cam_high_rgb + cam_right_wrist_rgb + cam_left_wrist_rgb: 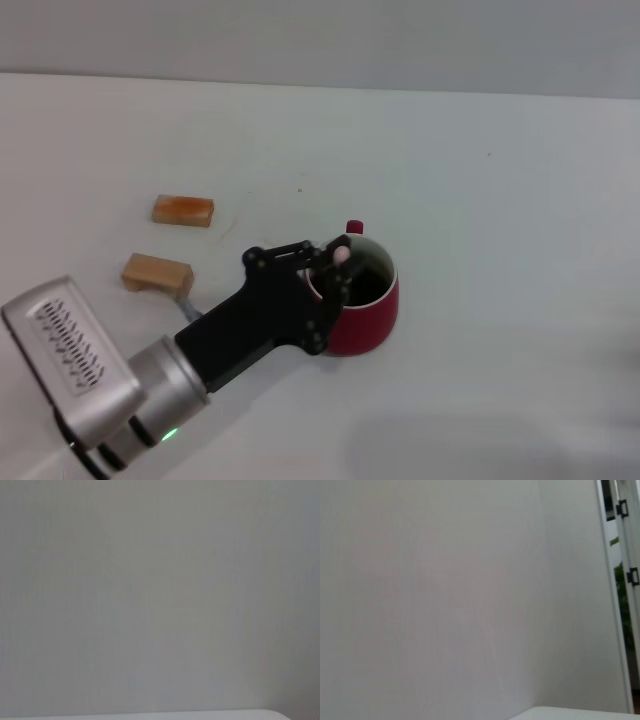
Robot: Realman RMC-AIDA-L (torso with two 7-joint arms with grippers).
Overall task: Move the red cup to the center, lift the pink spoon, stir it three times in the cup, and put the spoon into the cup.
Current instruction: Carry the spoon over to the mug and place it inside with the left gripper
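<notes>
My left gripper (335,268) sits over the near-left rim of the red cup (368,318), clamped on the pink spoon (342,256) — handle end up, the rest hidden, presumably pointing down inside. Cup roughly at the center; the right arm is out of view.
</notes>
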